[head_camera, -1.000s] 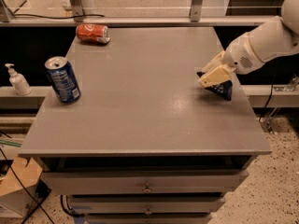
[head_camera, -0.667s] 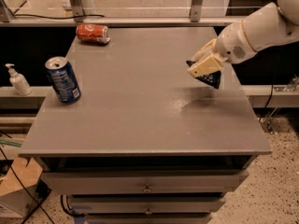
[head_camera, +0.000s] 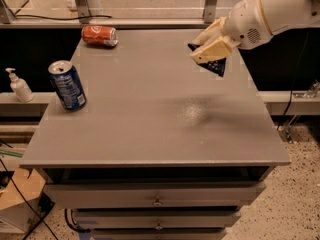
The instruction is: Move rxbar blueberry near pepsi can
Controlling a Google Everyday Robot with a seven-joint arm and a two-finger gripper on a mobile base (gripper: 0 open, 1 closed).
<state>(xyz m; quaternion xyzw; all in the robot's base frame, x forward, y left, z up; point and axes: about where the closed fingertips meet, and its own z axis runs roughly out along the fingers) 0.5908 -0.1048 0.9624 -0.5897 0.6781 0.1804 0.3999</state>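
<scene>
The cream-coloured two-finger gripper (head_camera: 206,48) at the end of a white robot arm reaches in from the upper right and hangs above the far right part of a grey rectangular tabletop (head_camera: 145,134), close to its right edge. Its two fingers are pinched together on a small flat dark navy-blue snack bar wrapper, the rxbar blueberry (head_camera: 216,67). The lower finger (head_camera: 214,51) lies across the top of the wrapper, and the wrapper's dark lower end pokes out beneath it, pointing downward. The bar appears to be held clear of the table, with a soft shadow on the surface below it, nearer the front. The blue aluminium pepsi can (head_camera: 67,85), with white print and a silver top, stands upright near the left edge of the table, about halfway along it, well apart from the bar. An orange-red drink can (head_camera: 100,35) lies on its side near the far left corner. Off the table, on a ledge to the left, stands a white pump bottle (head_camera: 20,87). Below the front edge are grey drawers (head_camera: 157,195) with small knobs.
</scene>
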